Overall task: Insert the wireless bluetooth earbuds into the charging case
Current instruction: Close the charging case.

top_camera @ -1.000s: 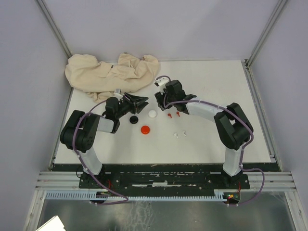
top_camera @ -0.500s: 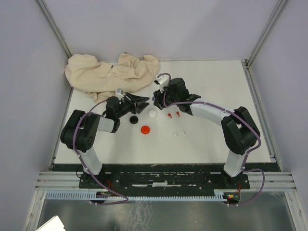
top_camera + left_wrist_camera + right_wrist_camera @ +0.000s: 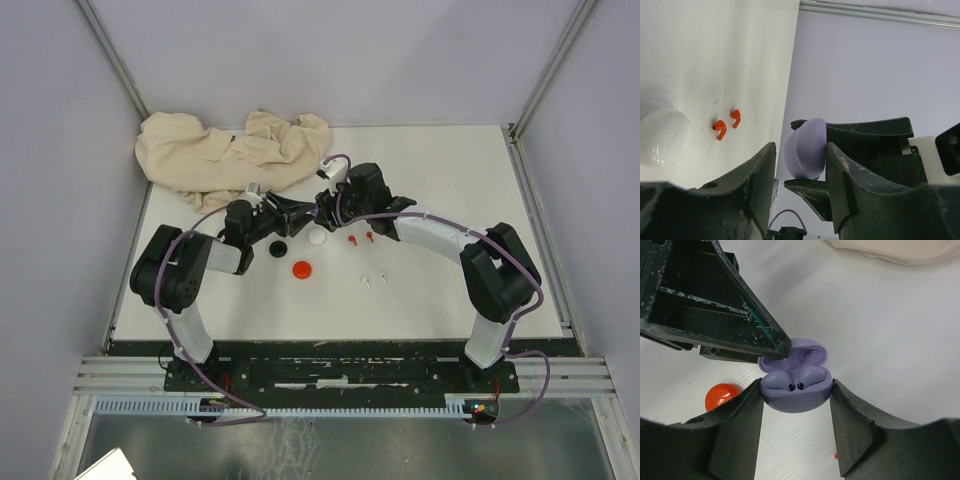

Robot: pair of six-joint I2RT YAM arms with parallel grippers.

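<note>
— Two grippers nose to nose over the middle of the table, just near of the cloth. Three discs sit right under them: white disc, black disc, red disc. What worries you?

— The handover. The right gripper is pinching the case by its lower half. It looks clear of the table, with the lid open. The left gripper has its fingers spread and holds nothing, but one fingertip is touching the lid's edge. If it pushes hard or off-line there, I'd guess the case twists out of the pinch, or the lid goes down crooked.

— Anything inside?

— Both purple buds are seated in their wells. If the case tips, they could spill, and a dropped case would land among those discs.

— And the loose ones?

— The red buds lie just right of the white disc, and the white buds are nearer still. They're tiny, and a passing finger could flick them away. I can't spot any black ones.
</note>
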